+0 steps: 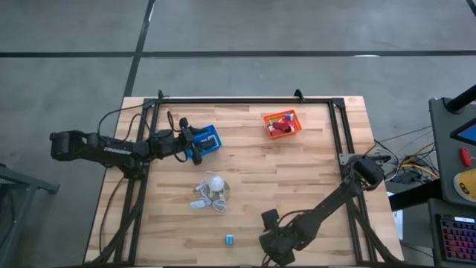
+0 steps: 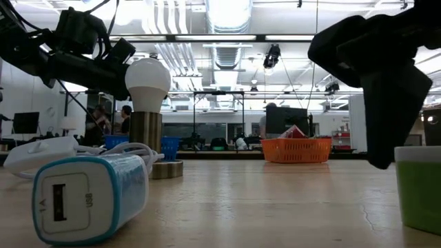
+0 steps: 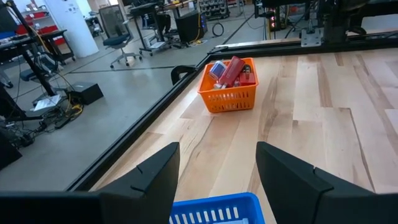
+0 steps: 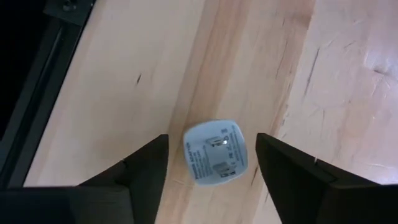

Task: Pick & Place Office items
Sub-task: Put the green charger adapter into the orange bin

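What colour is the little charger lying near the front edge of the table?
The charger is white with a light blue band round it, clearest in the low view.

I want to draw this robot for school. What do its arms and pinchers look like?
Draw two thin, dark arms made of jointed pieces. The left arm has pale lettering on its side and black cables looping near its base. Each ends in two flat, dark fingers with slanted tips, like the right gripper and the left gripper.
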`<state>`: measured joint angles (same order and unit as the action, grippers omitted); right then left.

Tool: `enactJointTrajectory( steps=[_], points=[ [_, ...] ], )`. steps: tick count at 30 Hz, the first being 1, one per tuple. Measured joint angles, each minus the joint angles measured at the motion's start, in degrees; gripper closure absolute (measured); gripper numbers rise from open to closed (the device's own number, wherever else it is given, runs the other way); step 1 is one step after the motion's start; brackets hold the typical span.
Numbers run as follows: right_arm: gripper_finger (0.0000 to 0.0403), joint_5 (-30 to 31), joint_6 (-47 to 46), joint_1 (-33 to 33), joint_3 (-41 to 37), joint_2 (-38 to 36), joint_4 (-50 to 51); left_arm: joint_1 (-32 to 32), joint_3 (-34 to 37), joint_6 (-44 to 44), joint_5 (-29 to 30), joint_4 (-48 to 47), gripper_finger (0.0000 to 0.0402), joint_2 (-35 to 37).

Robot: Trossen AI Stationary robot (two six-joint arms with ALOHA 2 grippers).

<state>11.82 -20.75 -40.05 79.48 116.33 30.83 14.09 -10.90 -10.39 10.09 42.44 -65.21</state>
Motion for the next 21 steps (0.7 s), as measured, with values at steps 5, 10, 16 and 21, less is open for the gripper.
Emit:
enactJointTrajectory(
  steps=[5,10,16,21],
  points=[
    [0.0207,-0.1,0.2,0.0,0.0,0.0,-0.1,0.0,0.0,0.0,0.0,0.0,0.0186,0.0],
    [0.0279,-0.3,0.4,0.0,0.0,0.0,-0.1,0.0,0.0,0.2,0.0,0.0,0.0186,0.0],
    [0.0282,-0.3,0.8,0.0,0.0,0.0,-0.1,0.0,0.0,0.2,0.0,0.0,0.0186,0.0],
    [0.0282,0.0,1.2,0.0,0.0,0.0,-0.2,0.0,0.0,0.2,0.0,0.0,0.0186,0.0]
  ],
)
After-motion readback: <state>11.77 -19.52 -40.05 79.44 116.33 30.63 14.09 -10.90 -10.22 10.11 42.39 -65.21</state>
